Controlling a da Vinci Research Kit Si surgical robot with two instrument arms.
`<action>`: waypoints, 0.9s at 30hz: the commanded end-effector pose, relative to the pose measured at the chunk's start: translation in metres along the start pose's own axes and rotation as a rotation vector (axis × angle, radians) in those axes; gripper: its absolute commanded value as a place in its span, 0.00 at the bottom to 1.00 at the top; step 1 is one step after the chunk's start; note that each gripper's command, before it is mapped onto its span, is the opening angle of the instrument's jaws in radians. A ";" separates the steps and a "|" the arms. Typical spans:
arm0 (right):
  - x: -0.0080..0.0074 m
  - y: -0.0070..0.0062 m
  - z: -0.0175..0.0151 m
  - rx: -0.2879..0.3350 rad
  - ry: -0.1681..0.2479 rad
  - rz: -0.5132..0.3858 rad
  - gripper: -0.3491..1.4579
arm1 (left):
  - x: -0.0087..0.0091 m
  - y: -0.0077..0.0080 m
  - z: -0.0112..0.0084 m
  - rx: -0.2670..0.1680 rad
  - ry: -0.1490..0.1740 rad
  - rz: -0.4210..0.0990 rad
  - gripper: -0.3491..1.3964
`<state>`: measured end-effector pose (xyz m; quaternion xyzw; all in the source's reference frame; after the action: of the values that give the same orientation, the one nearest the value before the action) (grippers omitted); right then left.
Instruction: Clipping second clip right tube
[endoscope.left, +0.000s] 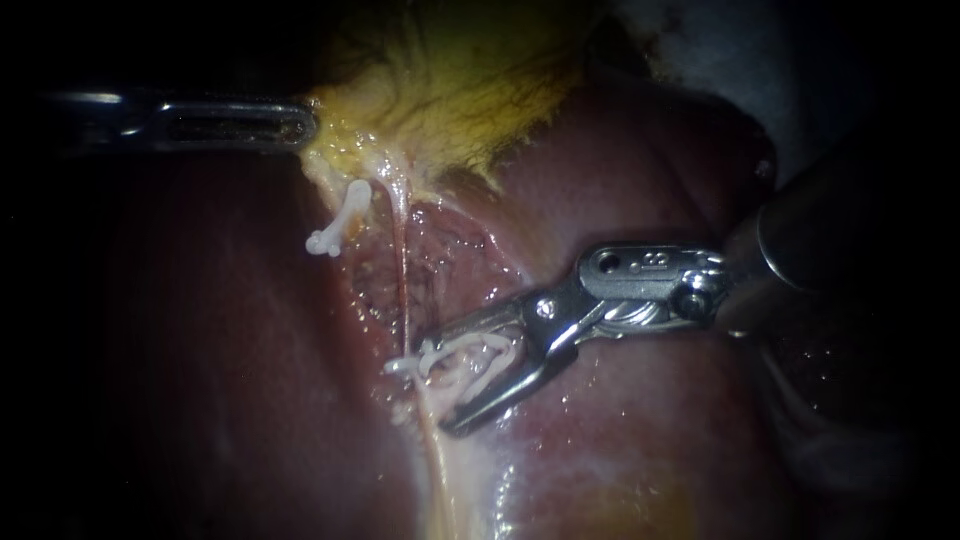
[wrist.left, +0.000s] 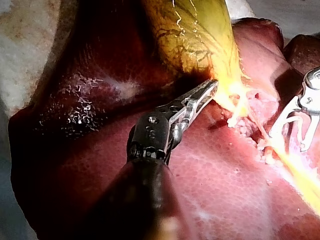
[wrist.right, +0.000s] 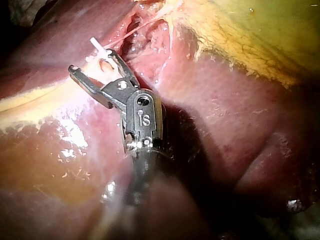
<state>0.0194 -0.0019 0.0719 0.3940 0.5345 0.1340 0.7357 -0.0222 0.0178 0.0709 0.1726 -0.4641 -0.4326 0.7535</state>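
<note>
A thin pale tube runs down from the yellow gallbladder across the liver. My right instrument comes in from the right. Its jaws stand apart just right of the lower part of this tube and hold a white clip between them. In the right wrist view the same jaws stand open against the tube, with a white clip end poking out beyond them. My left instrument enters from the left, its jaws shut on the gallbladder's edge.
Another white clip sits on a short stump to the left of the tube. Raw, glistening tissue lies between the tube and my right instrument. My right instrument's jaws also show in the left wrist view, beyond my left one.
</note>
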 end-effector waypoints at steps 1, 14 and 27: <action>0.0001 -0.0001 -0.0003 0.001 0.000 0.000 0.48 | 0.0000 0.0000 0.0000 0.000 0.000 0.000 0.00; 0.0016 0.0006 -0.0042 -0.005 0.012 0.028 0.50 | 0.0000 0.0000 0.0000 0.000 0.000 0.000 0.00; 0.0002 0.0030 -0.0027 -0.021 0.012 0.216 0.49 | 0.0000 0.0000 0.0000 0.000 0.000 0.000 0.00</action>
<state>0.0179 0.0012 0.0738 0.4438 0.4883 0.2262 0.7166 -0.0222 0.0178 0.0709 0.1727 -0.4641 -0.4325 0.7535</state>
